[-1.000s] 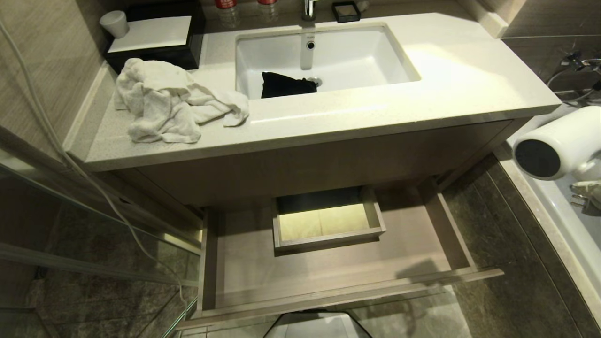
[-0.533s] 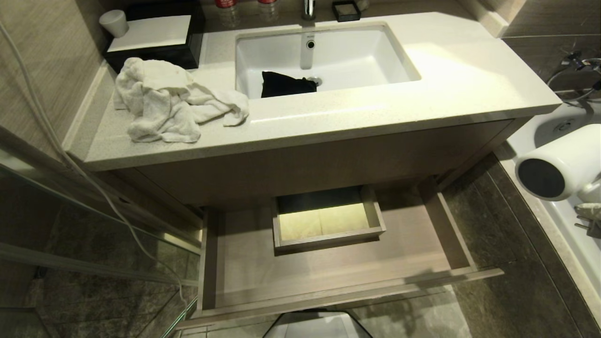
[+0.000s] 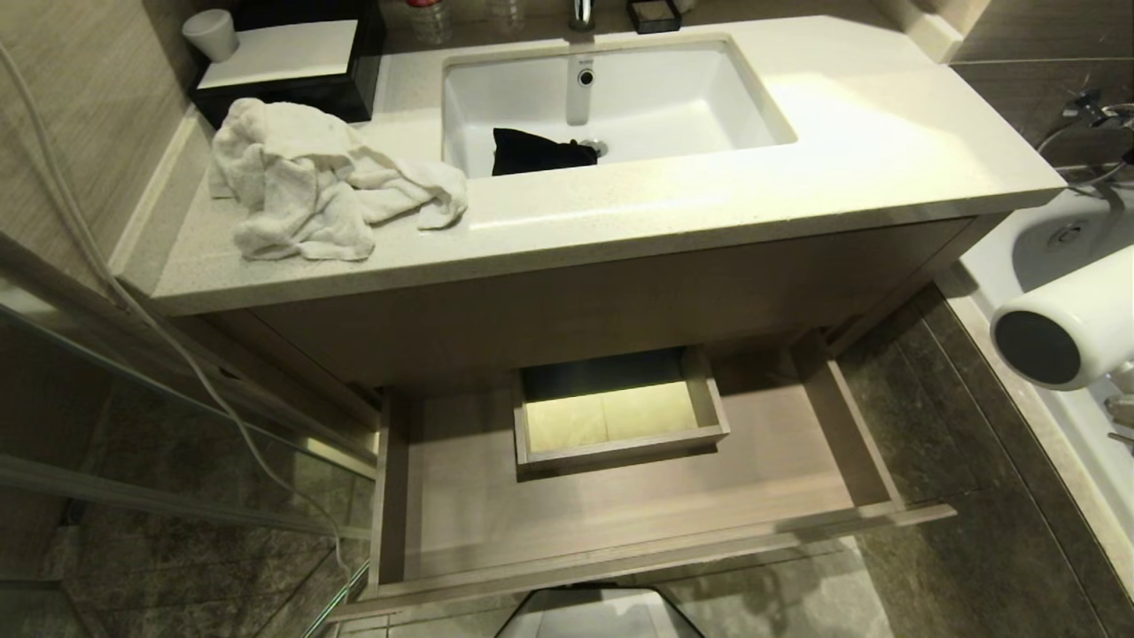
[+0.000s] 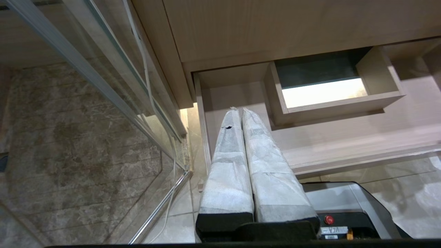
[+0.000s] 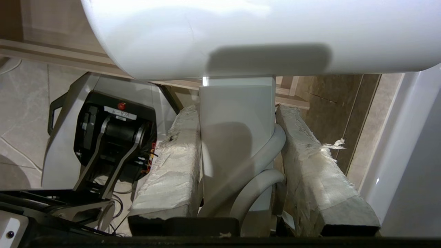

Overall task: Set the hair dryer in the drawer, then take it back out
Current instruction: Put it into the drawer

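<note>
The white hair dryer [image 3: 1085, 315] hangs at the far right of the head view, over the bathtub rim, with its dark grey round end facing the vanity. It is to the right of the drawer and above it. In the right wrist view my right gripper [image 5: 237, 110] is shut on the white handle [image 5: 234, 137], with the grey cord [image 5: 265, 155] pinched beside it and the barrel [image 5: 241, 34] across the fingertips. The wood-grain drawer [image 3: 620, 509] stands pulled open under the vanity with nothing on its floor. My left gripper [image 4: 237, 112] is parked shut and low, by the drawer's [image 4: 344, 137] left front corner.
A boxed cutout [image 3: 620, 412] sits mid-back in the drawer. A crumpled white towel [image 3: 319, 186] lies on the countertop [image 3: 797, 177], and a black cloth [image 3: 540, 151] in the sink [image 3: 673, 97]. The bathtub [image 3: 1054, 239] is on the right, a glass partition [image 3: 177, 443] on the left, my base [image 3: 602, 620] below.
The hair dryer in my right gripper has sunk and drifted slightly right at the picture's edge. The whole head view has tilted a little, sliding the vanity upward. The drawer stays open.
</note>
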### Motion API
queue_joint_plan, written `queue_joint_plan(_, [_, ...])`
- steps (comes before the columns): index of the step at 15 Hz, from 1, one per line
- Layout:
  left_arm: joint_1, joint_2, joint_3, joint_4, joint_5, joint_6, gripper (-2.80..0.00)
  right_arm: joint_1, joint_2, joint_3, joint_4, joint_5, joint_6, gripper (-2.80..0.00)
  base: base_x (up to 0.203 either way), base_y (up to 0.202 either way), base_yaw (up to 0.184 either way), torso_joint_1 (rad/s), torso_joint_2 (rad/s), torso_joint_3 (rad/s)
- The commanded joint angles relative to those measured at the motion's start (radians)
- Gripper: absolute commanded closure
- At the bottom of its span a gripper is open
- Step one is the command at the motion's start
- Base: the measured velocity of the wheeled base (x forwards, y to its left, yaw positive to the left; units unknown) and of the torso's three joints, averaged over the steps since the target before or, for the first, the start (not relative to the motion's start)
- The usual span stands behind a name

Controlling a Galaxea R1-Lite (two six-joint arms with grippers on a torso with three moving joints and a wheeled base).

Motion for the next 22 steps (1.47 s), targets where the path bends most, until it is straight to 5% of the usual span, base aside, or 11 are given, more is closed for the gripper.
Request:
queue_joint_plan(1, [0.000,0.000,0.002,0.000,0.000,0.000,0.00,0.001,-0.024,0.020,0.002,-0.001,-0.001,0.00,0.000,0.000,0.000,-0.145,0.32,0.144])
queue_joint_plan(22, [0.000,0.000,0.000,0.000,0.000,0.000,0.00,0.023,-0.153,0.228,-0.063,0.002,0.026,0.00,0.000,0.000,0.000,-0.221,0.41,0.182])
